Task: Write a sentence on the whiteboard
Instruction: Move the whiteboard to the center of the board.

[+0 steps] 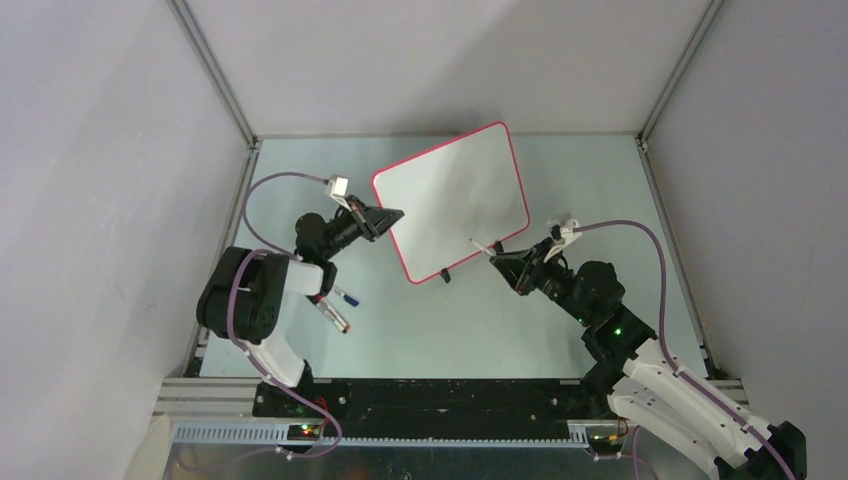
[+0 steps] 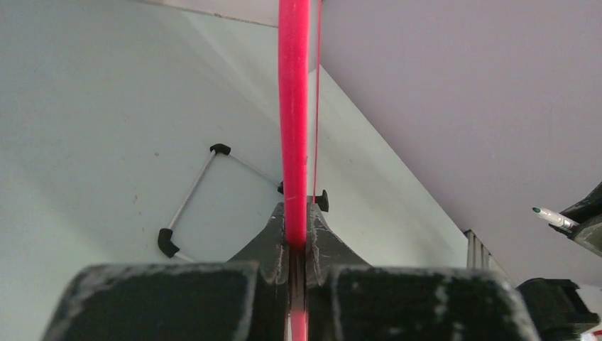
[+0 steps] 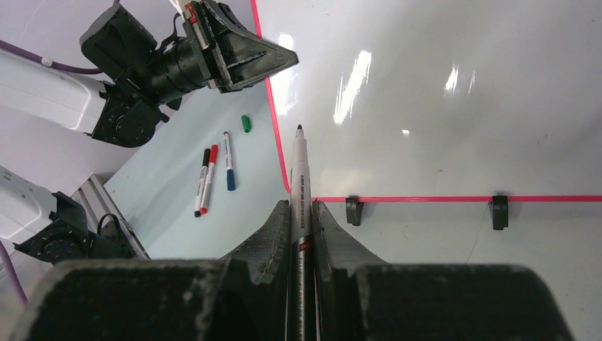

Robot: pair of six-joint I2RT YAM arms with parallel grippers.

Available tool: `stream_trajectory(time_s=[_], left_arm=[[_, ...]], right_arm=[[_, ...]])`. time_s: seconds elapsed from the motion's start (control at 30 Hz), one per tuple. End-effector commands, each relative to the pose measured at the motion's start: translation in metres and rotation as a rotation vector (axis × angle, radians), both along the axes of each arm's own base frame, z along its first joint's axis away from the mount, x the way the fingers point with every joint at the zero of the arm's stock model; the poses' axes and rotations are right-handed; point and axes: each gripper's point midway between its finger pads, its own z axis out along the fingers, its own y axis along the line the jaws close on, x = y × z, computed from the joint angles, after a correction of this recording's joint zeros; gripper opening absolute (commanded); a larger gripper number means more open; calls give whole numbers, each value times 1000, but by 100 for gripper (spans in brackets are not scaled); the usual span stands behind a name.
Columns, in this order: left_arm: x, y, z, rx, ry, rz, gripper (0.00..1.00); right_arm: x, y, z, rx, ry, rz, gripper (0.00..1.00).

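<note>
We see the whiteboard (image 1: 455, 195) standing toward the tabletop's far edge, near its middle. Its long axis runs from near left to far right, and its glossy face is turned to the right arm. Our left pincer (image 1: 393, 216) is clamped on its red left rim. Our right pincer (image 3: 302, 212) grips a marker (image 3: 298, 167), tip aimed at the board's left side. Three loose markers (image 3: 211, 177) and a green cap (image 3: 245, 123) lie toward the near left corner.
</note>
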Motion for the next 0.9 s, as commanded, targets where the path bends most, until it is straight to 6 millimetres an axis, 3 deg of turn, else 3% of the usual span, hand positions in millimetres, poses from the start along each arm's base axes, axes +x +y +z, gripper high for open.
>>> stream_trajectory(time_s=[0.0,0.37,0.87], left_arm=[[-4,11,8,2,-69,-33,0],[-37,2,-4,-14,30,-188,0],[-94,7,-6,-56,92,-249,0]], right_arm=[[1,2,16,42,-45,12,0],[-2,3,18,52,-47,25,0],[-6,5,22,69,-48,44,0]])
